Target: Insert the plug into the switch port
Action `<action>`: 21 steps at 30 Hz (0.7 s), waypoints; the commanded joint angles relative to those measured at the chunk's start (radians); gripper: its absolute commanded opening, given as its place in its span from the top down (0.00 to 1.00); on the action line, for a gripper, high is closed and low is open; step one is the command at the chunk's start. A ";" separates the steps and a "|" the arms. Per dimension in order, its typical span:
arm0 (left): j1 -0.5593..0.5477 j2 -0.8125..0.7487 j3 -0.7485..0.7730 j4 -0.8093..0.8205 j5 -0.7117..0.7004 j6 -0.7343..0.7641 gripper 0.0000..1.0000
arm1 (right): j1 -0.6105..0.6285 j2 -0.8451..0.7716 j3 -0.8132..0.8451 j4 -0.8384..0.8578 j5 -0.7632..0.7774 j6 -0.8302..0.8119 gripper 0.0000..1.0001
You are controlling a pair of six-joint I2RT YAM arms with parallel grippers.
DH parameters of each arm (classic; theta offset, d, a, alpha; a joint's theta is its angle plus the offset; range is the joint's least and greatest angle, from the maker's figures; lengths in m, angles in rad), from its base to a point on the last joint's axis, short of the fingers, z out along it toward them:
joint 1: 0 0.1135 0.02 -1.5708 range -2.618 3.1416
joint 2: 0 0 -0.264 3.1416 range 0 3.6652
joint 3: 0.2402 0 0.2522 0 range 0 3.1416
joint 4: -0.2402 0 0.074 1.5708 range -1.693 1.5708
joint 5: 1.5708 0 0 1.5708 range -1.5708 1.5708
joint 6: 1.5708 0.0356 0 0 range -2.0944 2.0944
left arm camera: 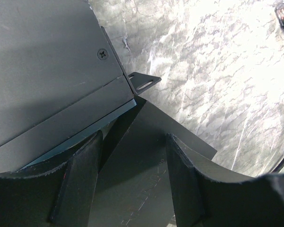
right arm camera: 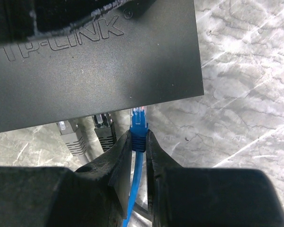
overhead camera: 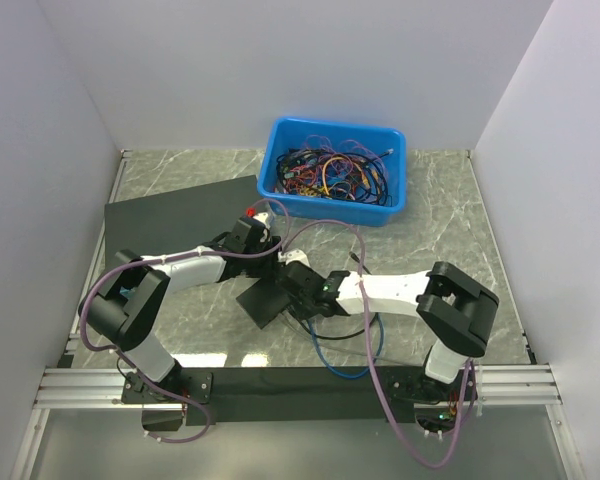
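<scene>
Switch: flat matte black box point(right arm camera: 99, 71) with sharp corners and raised TP-LINK lettering on its lid, lying on the table point(right arm camera: 246, 71).
Table: grey stone-patterned surface, veined with white.
Plug: small clear plastic tip point(right arm camera: 138, 113) with a ribbed blue boot, sitting right at the switch's near edge; the switch port is hidden under that edge.
Right fingers: black wedges with worn pads point(right arm camera: 118, 158), clamped on the plug's blue boot, with the thin blue cable point(right arm camera: 134, 194) trailing back between them.
Neighbours: a grey connector point(right arm camera: 72, 137) and a black connector point(right arm camera: 103, 135) lie at the same edge, left of the plug.
Left fingers: broad, black and scuffed point(left arm camera: 80, 179), spread apart over one corner of the switch; contact cannot be told.
Large unit: wide black metal case point(left arm camera: 42, 61) with a screw head, a blue front strip and a slotted ear.
Bin: blue plastic tub point(overhead camera: 325, 211) holding a tangled multicoloured cable bundle point(overhead camera: 335, 170).
</scene>
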 commanded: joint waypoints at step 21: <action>-0.043 0.069 -0.027 -0.012 0.077 0.063 0.42 | 0.002 -0.081 -0.087 0.322 0.039 -0.125 1.00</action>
